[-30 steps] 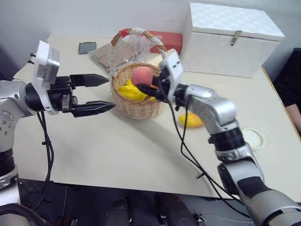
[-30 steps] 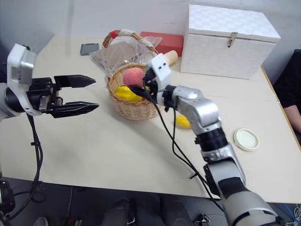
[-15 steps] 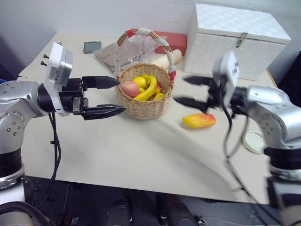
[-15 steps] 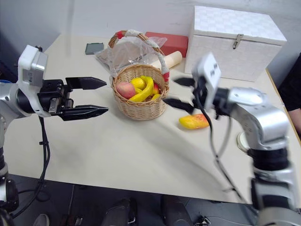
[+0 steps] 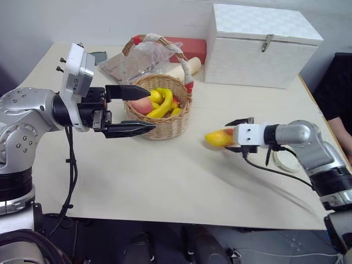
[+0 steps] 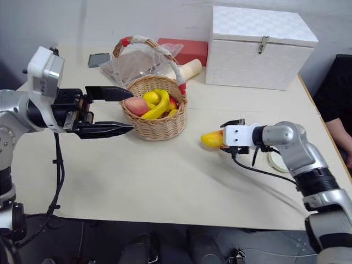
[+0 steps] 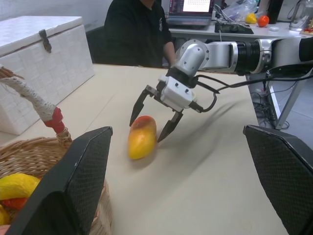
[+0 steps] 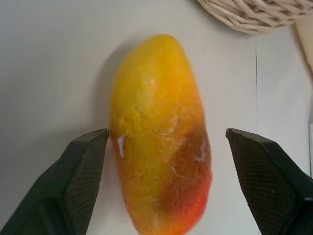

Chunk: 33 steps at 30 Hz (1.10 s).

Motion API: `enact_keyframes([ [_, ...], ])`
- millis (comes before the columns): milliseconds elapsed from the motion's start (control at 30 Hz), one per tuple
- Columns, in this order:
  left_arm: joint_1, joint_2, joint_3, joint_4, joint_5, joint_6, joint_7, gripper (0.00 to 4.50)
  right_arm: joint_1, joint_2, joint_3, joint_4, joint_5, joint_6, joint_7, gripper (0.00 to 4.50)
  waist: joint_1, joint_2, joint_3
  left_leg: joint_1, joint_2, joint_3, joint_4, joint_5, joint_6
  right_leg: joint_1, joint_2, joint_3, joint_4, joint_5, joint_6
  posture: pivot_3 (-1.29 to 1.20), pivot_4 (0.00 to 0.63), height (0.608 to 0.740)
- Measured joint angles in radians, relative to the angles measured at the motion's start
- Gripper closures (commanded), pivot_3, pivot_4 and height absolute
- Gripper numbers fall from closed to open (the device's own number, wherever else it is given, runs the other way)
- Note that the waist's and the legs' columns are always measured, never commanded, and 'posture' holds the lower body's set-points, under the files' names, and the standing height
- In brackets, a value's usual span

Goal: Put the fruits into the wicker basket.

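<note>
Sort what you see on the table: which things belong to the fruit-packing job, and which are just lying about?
Job: banana, peach, mango, wicker basket.

Lying about: white latched box, red box, round white lid, plastic bag.

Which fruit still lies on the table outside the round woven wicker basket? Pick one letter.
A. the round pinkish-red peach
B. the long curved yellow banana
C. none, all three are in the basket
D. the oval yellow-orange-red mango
D: the oval yellow-orange-red mango lies on the beige table, between the open fingers of the right tool, while the banana and peach sit in the wicker basket.
</note>
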Motion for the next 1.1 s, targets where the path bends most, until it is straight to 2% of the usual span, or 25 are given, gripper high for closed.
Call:
enact_keyframes([
  [100, 0.0, 0.0, 0.0, 0.0, -0.001, 0.001, 0.008, 0.0, -0.01, 0.025, 0.0, 0.056, -0.011, -0.022, 0.002, 1.14, 0.003, 0.0, 0.0, 0.0, 0.0, 0.0, 0.0, 0.0, 0.0, 0.0, 0.0, 0.0, 0.0, 0.0, 0.0, 0.0, 0.15, 0.74],
  [167, 0.001, 0.0, 0.001, 0.0, -0.002, 0.002, 0.013, 0.0, -0.012, 0.028, -0.002, 0.065, -0.009, -0.028, 0.016, 1.74, 0.005, 0.0, 0.0, 0.0, 0.0, 0.0, 0.0, 0.0, 0.0, 0.001, 0.0, 0.0, 0.0, 0.0, 0.0, 0.0, 0.15, 0.74],
  [200, 0.003, 0.0, 0.003, -0.001, -0.002, 0.002, 0.015, 0.0, -0.012, 0.028, -0.005, 0.064, -0.001, -0.027, 0.033, 1.83, 0.006, 0.0, 0.0, 0.0, 0.0, 0.0, 0.001, 0.0, 0.0, 0.001, 0.0, 0.0, 0.0, 0.0, 0.0, 0.0, 0.15, 0.74],
  [267, 0.015, 0.004, 0.012, -0.001, -0.002, 0.002, 0.019, 0.0, 0.001, 0.028, -0.014, 0.041, 0.04, -0.009, 0.07, 1.83, 0.007, 0.0, 0.0, 0.0, 0.0, 0.0, 0.001, 0.0, 0.0, 0.001, 0.0, 0.0, 0.0, 0.0, 0.0, 0.0, 0.15, 0.74],
  [333, 0.038, 0.012, 0.027, 0.002, -0.002, 0.003, 0.022, 0.0, 0.037, 0.037, -0.054, -0.045, 0.146, 0.073, 0.126, 1.83, 0.005, 0.0, 0.0, 0.0, 0.001, 0.0, 0.0, 0.0, 0.0, 0.001, 0.0, 0.0, 0.0, 0.0, 0.0, 0.0, 0.15, 0.74],
  [433, 0.08, 0.045, 0.072, 0.023, -0.002, 0.005, 0.028, 0.0, 0.063, 0.104, -0.118, -0.274, 0.371, 0.323, 0.155, 1.83, -0.006, 0.0, 0.0, 0.002, 0.002, 0.0, 0.0, 0.001, -0.002, 0.0, 0.001, 0.0, 0.004, -0.001, -0.001, 0.0, 0.15, 0.74],
  [533, 0.12, 0.08, 0.12, 0.041, -0.002, 0.007, 0.029, 0.0, -0.016, 0.223, -0.145, -0.444, 0.519, 0.581, 0.062, 1.83, -0.009, 0.0, 0.0, 0.004, 0.002, -0.001, -0.001, 0.002, -0.004, 0.0, 0.001, -0.001, 0.009, -0.002, -0.003, 0.0, 0.15, 0.74],
  [667, 0.132, 0.111, 0.175, 0.049, -0.009, 0.014, 0.032, 0.0, -0.192, 0.386, -0.134, -0.46, 0.522, 0.747, -0.11, 1.83, -0.004, 0.0, 0.0, 0.005, 0.001, -0.002, -0.001, 0.003, -0.004, 0.0, 0.0, -0.001, 0.009, -0.002, -0.006, 0.0, 0.15, 0.74],
  [833, 0.123, 0.117, 0.206, 0.088, -0.015, 0.015, 0.055, 0.0, -0.351, 0.536, -0.064, -0.195, 0.368, 0.711, -0.268, 1.83, 0.0, -0.002, 0.0, 0.001, 0.001, -0.002, -0.002, 0.001, -0.003, -0.003, 0.0, -0.003, 0.006, -0.002, -0.007, 0.0, 0.15, 0.74],
  [1000, 0.128, 0.117, 0.212, 0.082, -0.021, 0.015, 0.065, 0.0, -0.397, 0.586, -0.051, 0.03, 0.293, 0.653, -0.331, 0.15, 0.0, -0.002, 0.0, -0.012, 0.001, -0.001, -0.001, 0.0, -0.002, -0.013, -0.002, -0.002, 0.006, -0.002, -0.006, 0.0, 0.15, 0.74],
  [1100, 0.132, 0.116, 0.213, 0.078, -0.021, 0.014, 0.068, 0.0, -0.374, 0.584, -0.104, -0.097, 0.386, 0.719, -0.263, 0.15, 0.0, -0.002, 0.0, -0.021, 0.002, -0.002, -0.001, 0.001, -0.003, -0.022, 0.0, -0.004, 0.01, -0.002, -0.006, 0.0, 0.15, 0.74],
])
